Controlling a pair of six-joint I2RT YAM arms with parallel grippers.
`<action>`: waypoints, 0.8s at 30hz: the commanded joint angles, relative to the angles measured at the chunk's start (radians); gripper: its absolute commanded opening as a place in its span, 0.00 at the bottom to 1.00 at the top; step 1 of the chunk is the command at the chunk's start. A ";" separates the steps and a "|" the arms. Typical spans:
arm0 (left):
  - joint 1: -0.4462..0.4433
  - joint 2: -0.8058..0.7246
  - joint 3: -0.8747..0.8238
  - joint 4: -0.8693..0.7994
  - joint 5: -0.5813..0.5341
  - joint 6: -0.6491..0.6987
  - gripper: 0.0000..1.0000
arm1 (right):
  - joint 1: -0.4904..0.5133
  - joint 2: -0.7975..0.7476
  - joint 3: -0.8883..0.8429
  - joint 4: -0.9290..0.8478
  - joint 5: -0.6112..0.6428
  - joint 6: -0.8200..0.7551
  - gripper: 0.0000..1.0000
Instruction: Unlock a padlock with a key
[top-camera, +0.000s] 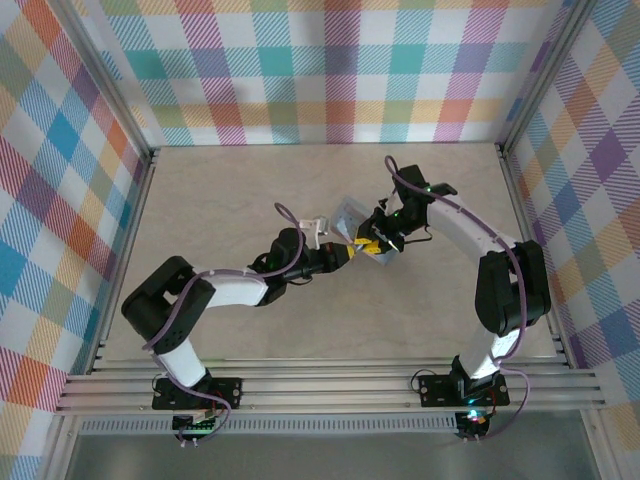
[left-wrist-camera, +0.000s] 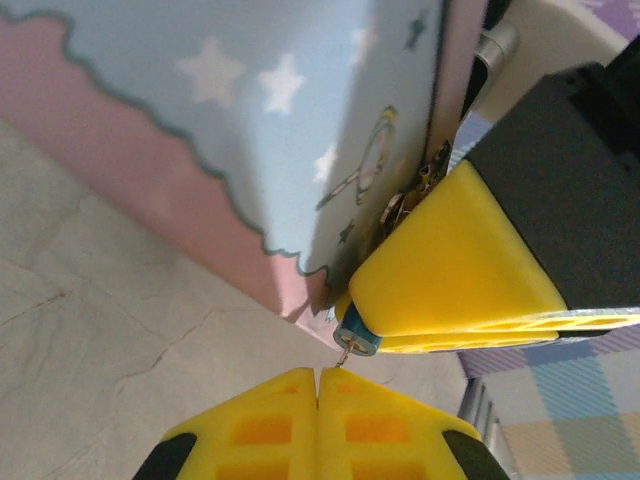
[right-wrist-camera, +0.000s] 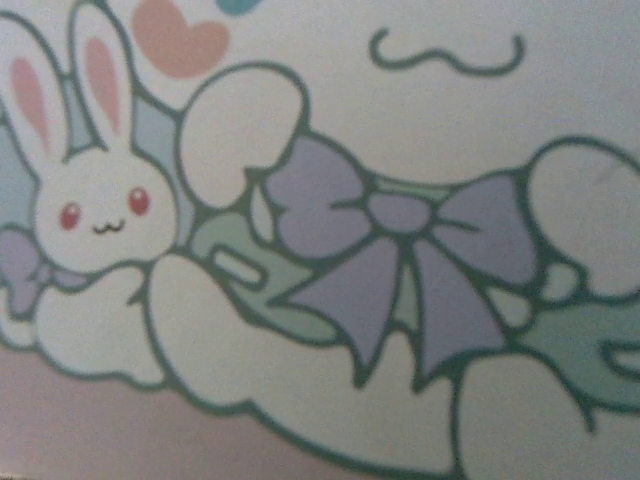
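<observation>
Where the two arms meet over the beige table (top-camera: 200, 200), the left gripper (left-wrist-camera: 318, 378) has its yellow fingers pressed flat together, a silvery sliver (left-wrist-camera: 343, 357) at their tips too small to name. The padlock (left-wrist-camera: 357, 340), tiny and blue-bodied, sits just above those tips at the lower corner of the tilted cartoon tin (left-wrist-camera: 250, 120). The right gripper (top-camera: 372, 246) has narrowly parted yellow fingers against the tin's edge, the padlock at their tips; whether they clamp lock or tin cannot be told.
</observation>
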 joint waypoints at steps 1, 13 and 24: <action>0.039 0.045 0.084 0.248 0.031 -0.147 0.00 | 0.049 -0.019 -0.030 -0.009 -0.176 -0.020 0.00; 0.039 0.063 0.114 0.282 0.039 -0.173 0.00 | 0.049 0.005 -0.026 -0.017 -0.167 -0.002 0.00; -0.036 -0.014 0.154 0.089 -0.038 0.152 0.00 | 0.050 0.018 -0.019 -0.019 -0.229 0.040 0.00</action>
